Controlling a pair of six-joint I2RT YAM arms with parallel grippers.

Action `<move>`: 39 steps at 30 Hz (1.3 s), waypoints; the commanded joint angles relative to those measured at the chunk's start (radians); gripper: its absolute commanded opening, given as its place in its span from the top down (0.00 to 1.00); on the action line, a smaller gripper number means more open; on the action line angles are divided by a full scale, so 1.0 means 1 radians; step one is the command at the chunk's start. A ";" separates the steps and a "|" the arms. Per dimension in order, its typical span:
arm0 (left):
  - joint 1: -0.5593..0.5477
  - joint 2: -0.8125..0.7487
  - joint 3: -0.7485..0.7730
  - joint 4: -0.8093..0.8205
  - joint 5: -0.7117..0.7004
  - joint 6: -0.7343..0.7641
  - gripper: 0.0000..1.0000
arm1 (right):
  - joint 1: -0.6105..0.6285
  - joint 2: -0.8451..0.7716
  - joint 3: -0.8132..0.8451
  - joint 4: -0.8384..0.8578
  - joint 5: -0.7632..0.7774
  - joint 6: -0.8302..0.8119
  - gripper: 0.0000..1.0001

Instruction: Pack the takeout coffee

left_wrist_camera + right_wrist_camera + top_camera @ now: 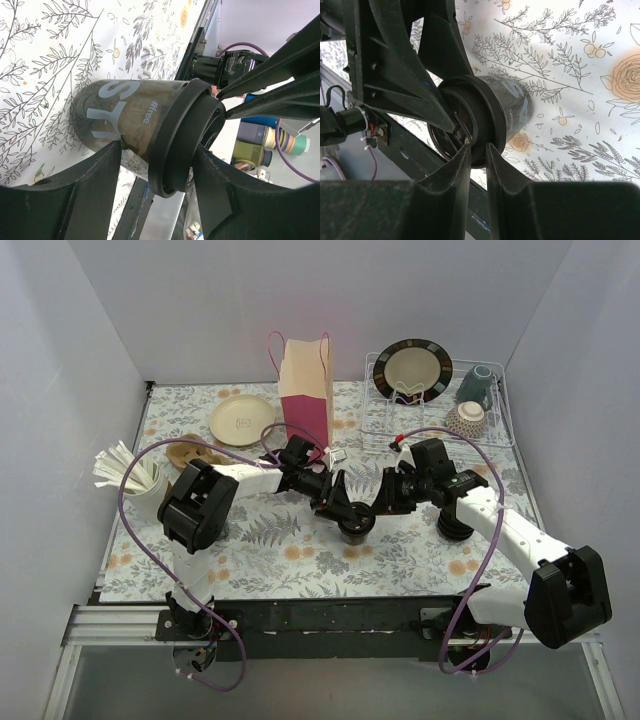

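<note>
Not packed yet. Finds the takeout coffee (355, 527) standing on the flowered cloth (280, 560) at mid-table, in front of the paper bag (307, 390) and apart from it. Straddles the lid's edge with the left gripper (157, 147), fingers (90, 195) about half spread, one on the lid's top and one outside the cup. Pinches the rim of the lid (487, 110) with the right gripper (477, 146), tips nearly together with only a narrow gap between. Looks to be seating the lid; cannot tell whether it is fully snapped down. Leaves, by this reading, the main part undone: lifting the cup, carrying it over to the bag, lowering it upright through the top, letting go
</note>
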 commanded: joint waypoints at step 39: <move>-0.005 0.082 -0.021 -0.224 -0.414 0.159 0.39 | 0.045 -0.063 -0.110 0.049 0.106 0.084 0.69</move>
